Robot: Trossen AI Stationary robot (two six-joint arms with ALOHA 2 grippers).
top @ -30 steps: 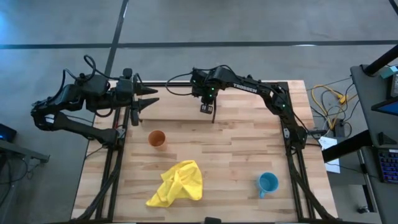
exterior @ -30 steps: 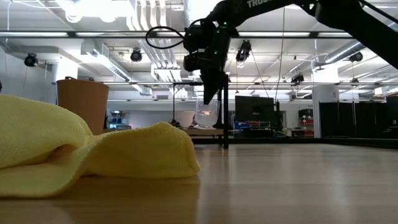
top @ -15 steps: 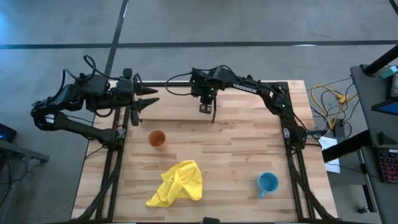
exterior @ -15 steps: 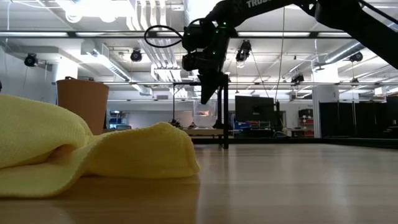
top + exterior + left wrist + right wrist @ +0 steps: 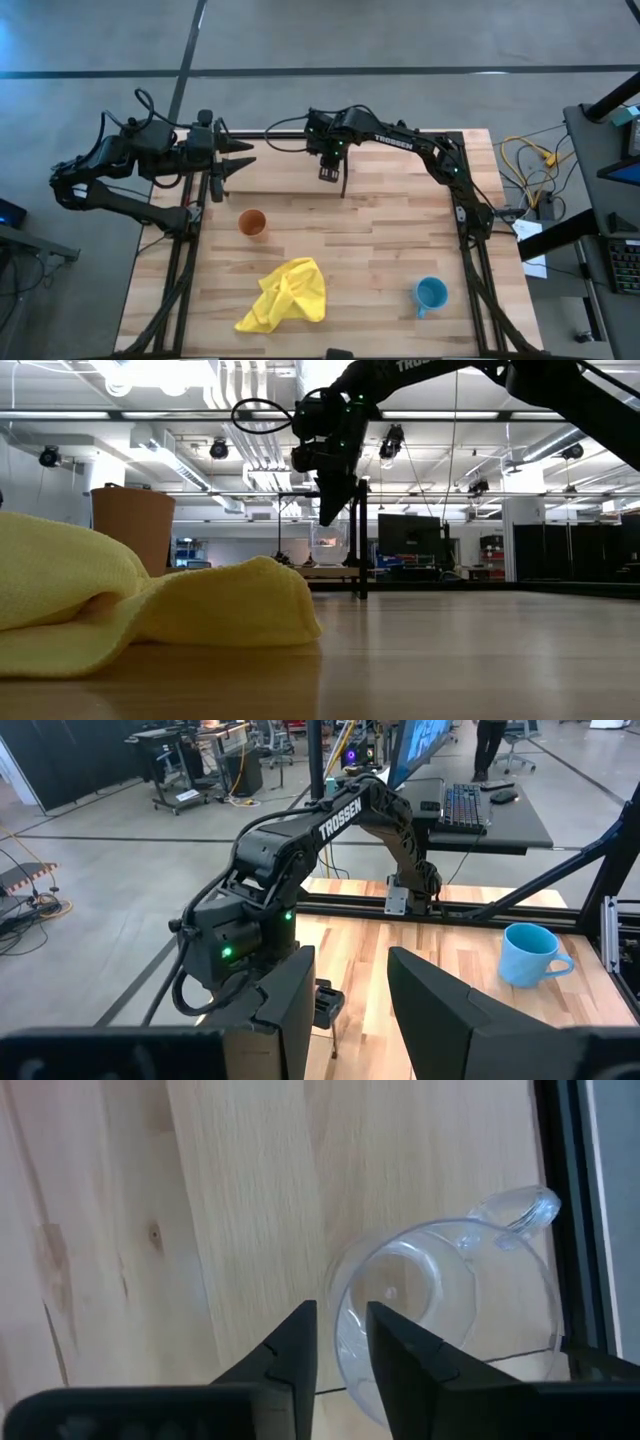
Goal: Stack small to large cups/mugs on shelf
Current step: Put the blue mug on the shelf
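The clear glass cup (image 5: 450,1300) stands upright on its base on the pale shelf board (image 5: 230,1230), beside the black divider (image 5: 361,550). My right gripper (image 5: 340,1350) hovers just above its rim, on the side away from the handle. Its fingers point down, slightly open and clear of the glass in the low view (image 5: 327,520). The orange tumbler (image 5: 252,223) stands on the table's left half. The blue mug (image 5: 431,294) stands near the right near corner. My left gripper (image 5: 245,155) waits open at the shelf's left end.
A crumpled yellow cloth (image 5: 285,295) lies near the table's near edge, between tumbler and mug. Black frame rods (image 5: 190,250) run along both table sides. Bare wood (image 5: 380,240) lies between the shelf and the mug.
My right gripper has risen a little and drawn slightly to the left, coming off the glass cup's rim. The cup stays standing on the shelf.
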